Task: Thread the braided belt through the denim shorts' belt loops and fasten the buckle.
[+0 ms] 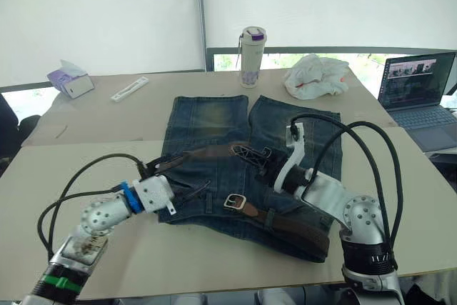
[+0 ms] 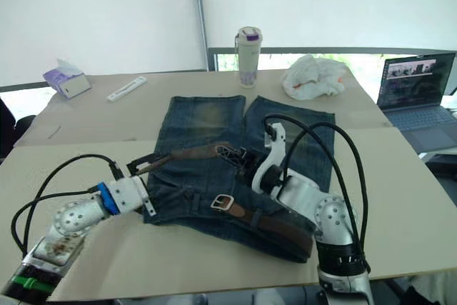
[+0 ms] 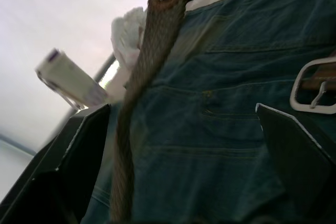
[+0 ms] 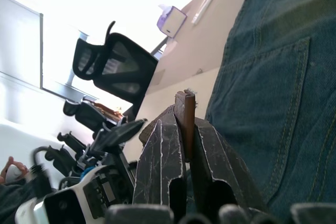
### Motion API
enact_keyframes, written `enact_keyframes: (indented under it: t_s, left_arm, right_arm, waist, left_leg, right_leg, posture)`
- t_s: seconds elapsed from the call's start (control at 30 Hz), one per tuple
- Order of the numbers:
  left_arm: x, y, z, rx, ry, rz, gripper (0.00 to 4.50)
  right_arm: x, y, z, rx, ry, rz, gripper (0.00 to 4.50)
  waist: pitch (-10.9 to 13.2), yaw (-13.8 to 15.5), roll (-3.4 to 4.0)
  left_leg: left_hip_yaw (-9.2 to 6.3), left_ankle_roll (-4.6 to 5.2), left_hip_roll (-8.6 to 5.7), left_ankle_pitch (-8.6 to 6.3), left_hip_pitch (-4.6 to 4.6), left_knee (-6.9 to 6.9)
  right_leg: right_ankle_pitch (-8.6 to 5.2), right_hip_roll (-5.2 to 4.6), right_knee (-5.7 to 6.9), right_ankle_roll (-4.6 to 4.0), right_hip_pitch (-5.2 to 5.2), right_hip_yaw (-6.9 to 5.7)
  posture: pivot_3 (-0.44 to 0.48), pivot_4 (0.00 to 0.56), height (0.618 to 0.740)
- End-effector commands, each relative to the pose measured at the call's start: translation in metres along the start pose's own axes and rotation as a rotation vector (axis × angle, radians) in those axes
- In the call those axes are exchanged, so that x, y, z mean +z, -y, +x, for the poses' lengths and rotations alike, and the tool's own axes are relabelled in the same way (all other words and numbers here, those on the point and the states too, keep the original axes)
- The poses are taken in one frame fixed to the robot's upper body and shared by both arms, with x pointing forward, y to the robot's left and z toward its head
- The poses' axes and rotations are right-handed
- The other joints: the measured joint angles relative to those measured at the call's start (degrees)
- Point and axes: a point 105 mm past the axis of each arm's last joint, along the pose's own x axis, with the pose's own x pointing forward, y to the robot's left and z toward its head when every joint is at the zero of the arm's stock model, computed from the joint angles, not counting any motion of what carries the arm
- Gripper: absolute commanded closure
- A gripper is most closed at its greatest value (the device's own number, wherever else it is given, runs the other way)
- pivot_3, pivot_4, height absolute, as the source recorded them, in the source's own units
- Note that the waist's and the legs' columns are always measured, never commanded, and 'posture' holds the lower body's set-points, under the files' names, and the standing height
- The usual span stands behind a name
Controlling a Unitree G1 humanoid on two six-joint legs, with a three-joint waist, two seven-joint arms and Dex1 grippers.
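Dark-brown belt [image 1: 214, 151] crosses the shorts [image 1: 214, 123], lifted clear of the denim between the two grippers. Right gripper [image 1: 246, 153] has its fingers clamped on the strap's free end; the right wrist view shows the tip sandwiched tight between them. Left gripper [image 1: 187, 194] sits at the shorts' waistband edge, fingers spread wide, strap passing between them without a grip. Buckle [image 1: 235, 201] lies flat on the waistband, just beside the left gripper, the rest of the belt running along the waistband under the right arm. Shorts lie on a beige table [image 1: 107, 126]. Far side: tumbler [image 1: 252, 56], tissue box [image 1: 70, 80], crumpled white bag [image 1: 316, 76], laptop [image 1: 418, 98]. Office chair [image 4: 113, 69] beyond the table.
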Motion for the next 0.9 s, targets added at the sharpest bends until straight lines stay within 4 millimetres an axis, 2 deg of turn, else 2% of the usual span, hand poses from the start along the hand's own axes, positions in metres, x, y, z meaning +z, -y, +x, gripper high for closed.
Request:
enact_keyframes:
  t_s: [0.03, 0.1, 0.2, 0.3, 0.4, 0.63, 0.77, 0.9]
  left_arm:
    - [0.04, -0.006, -0.014, -0.108, 0.164, -0.696, 0.02]
    - [0.053, 0.006, -0.02, -0.215, 0.192, -0.952, 0.02]
    - [0.059, 0.012, -0.022, -0.257, 0.198, -1.17, 0.02]
    - [0.047, 0.011, -0.014, -0.157, 0.193, -1.353, 0.02]
    - [0.031, 0.011, 0.003, 0.001, 0.196, -1.487, 0.02]
    - [0.027, 0.007, 0.03, 0.142, 0.264, -1.565, 0.02]
    - [0.035, -0.003, 0.034, 0.165, 0.337, -1.571, 0.02]
    - [0.037, -0.003, 0.034, 0.156, 0.333, -1.569, 0.02]
  right_arm:
    - [0.009, -0.008, 0.0, 0.051, 0.053, -0.031, 4.5]
    - [0.008, -0.008, 0.003, 0.056, 0.053, -0.042, 4.5]
    - [0.008, -0.011, 0.005, 0.074, 0.054, -0.056, 4.5]
    - [0.009, -0.014, 0.006, 0.088, 0.064, -0.066, 4.5]
    - [0.008, -0.019, 0.006, 0.113, 0.063, -0.076, 4.5]
    - [0.003, -0.02, 0.002, 0.124, 0.049, -0.074, 4.5]
    - [0.002, -0.02, 0.0, 0.124, 0.047, -0.073, 4.5]
    - [0.003, -0.017, 0.0, 0.114, 0.051, -0.071, 4.5]
  waist:
    - [0.0, -0.1, -0.01]
    - [0.1, -0.2, 0.08]
    - [0.2, -0.2, 0.22]
    - [0.2, 0.2, 0.21]
    - [0.1, 0.4, 0.21]
    - [0.1, 0.8, 0.11]
    - [0.1, 0.7, 0.11]
    - [0.1, 0.5, 0.11]
  left_leg:
    - [-0.06, 0.02, 0.0, 0.02, -0.02, 0.01]
    - [-0.19, 0.03, 0.0, 0.02, -0.01, 0.02]
    - [-0.17, 0.03, -0.13, 0.02, 0.01, 0.02]
    - [-0.18, 0.03, -0.13, 0.02, 0.02, 0.03]
    - [-0.19, 0.02, -0.11, 0.02, 0.05, 0.02]
    - [-0.21, -0.04, -0.19, 0.06, -0.01, 0.02]
    - [-0.2, -0.07, -0.25, 0.07, -0.01, 0.02]
    - [-0.19, -0.07, -0.25, 0.07, 0.02, 0.01]
  right_leg:
    - [0.0, 0.08, 0.0, 0.0, 0.0, -0.07]
    - [-0.01, -0.11, -0.04, 0.01, 0.03, -0.18]
    - [-0.02, -0.02, -0.08, 0.03, 0.08, -0.26]
    - [-0.02, 0.13, -0.11, 0.02, 0.08, -0.26]
    - [-0.02, 0.16, -0.1, 0.01, 0.09, -0.23]
    - [0.0, 0.13, -0.17, -0.01, 0.08, -0.21]
    - [0.0, 0.15, -0.16, -0.01, 0.08, -0.2]
    - [0.0, 0.22, -0.16, -0.01, 0.08, -0.17]
  posture:
    - [0.0, 0.15, 0.74]
    - [0.0, 0.15, 0.74]
    - [0.0, 0.15, 0.74]
    - [0.0, 0.15, 0.74]
    - [0.0, 0.15, 0.74]
    - [0.0, 0.15, 0.74]
    - [0.0, 0.15, 0.74]
    - [0.0, 0.15, 0.74]
